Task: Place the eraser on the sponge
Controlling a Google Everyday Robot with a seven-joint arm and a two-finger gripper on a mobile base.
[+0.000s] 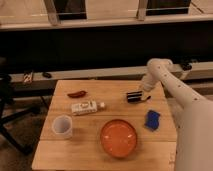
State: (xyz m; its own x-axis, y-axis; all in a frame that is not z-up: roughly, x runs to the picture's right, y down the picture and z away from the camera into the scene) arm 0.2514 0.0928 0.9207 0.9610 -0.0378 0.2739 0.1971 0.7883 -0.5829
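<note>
The eraser (132,96), a small black bar with pale stripes, lies on the wooden table (115,112) toward its far right. My gripper (143,96) comes down from the white arm (165,80) and is shut just above the eraser's right end. The eraser still touches the tabletop. The bright blue sponge (152,119) lies closer to the front, just right of the eraser and apart from it, near the table's right edge.
An orange bowl (119,137) sits at the front middle and a translucent cup (62,126) at the front left. A white labelled tube (86,107) lies mid-table, with a red pepper-like item (76,93) behind it. A dark ledge runs behind the table.
</note>
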